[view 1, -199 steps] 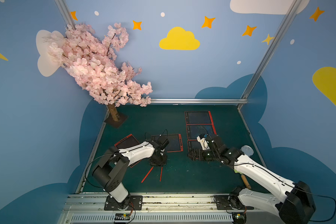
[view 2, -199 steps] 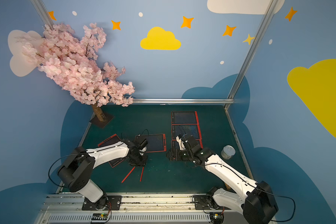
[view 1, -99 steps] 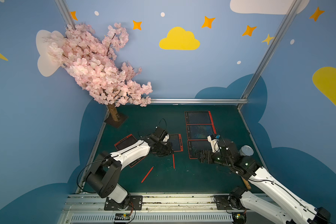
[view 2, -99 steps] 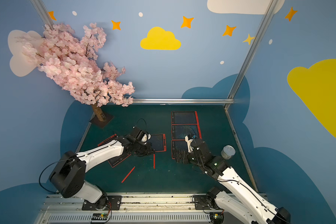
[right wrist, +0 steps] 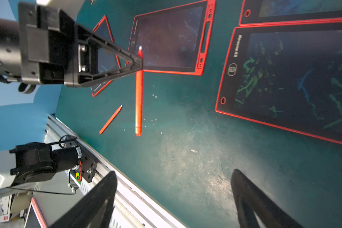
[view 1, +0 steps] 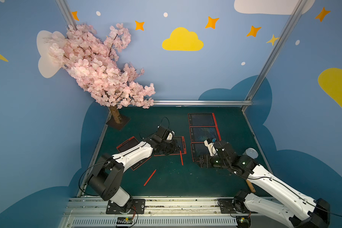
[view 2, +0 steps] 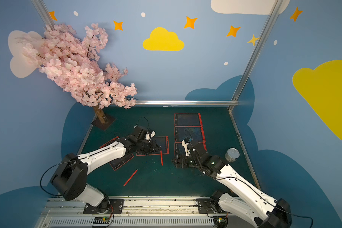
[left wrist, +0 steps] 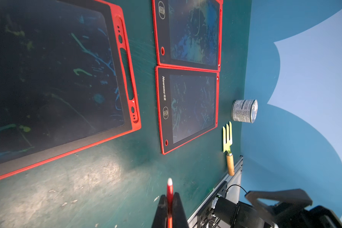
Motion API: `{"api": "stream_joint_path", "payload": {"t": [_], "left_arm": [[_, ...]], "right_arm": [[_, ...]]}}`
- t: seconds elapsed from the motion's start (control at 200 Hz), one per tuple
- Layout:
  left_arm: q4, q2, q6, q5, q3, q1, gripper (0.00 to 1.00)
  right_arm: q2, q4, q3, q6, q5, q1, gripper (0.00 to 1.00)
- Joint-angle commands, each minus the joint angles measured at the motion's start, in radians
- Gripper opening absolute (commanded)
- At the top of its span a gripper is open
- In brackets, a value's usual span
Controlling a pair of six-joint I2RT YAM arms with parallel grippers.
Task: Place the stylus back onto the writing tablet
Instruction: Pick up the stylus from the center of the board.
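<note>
Now my left pincer [right wrist: 139, 62] pinches the stylus [right wrist: 139, 98] near its tip, shaft trailing off the near edge of the tablet [right wrist: 166, 39]; right pincer [right wrist: 174, 171] hangs spread nearby.

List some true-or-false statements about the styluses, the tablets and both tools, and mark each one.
1. The left tool is shut on a red stylus. True.
2. The right tool grips the second stylus. False: it is open and empty, and that stylus lies loose on the mat.
3. Three tablets lie in one row on the robot's right side. True.
4. The can stands on a tablet. False: it stands on the mat, beside the row.
5. A fork with a wooden handle lies on the mat. True.
</note>
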Motion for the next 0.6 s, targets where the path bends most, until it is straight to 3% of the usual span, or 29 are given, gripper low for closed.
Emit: {"api": "stream_joint_path", "payload": {"t": [0.0,0.38,0.596], "left_arm": [[0.058,0.005,-0.030,0.012,0.006,0.004,0.03],[0.174,-0.021,-0.032,0.068,-0.040,-0.003,0.03],[0.212,-0.032,-0.014,0.077,-0.058,-0.015,0.03]], "right_arm": [[0.045,0.013,0.058,-0.005,0.021,0.033,0.83],[0.234,0.053,0.148,0.046,-0.061,0.049,0.54],[0.319,0.023,0.201,0.073,-0.113,0.031,0.47]]}}
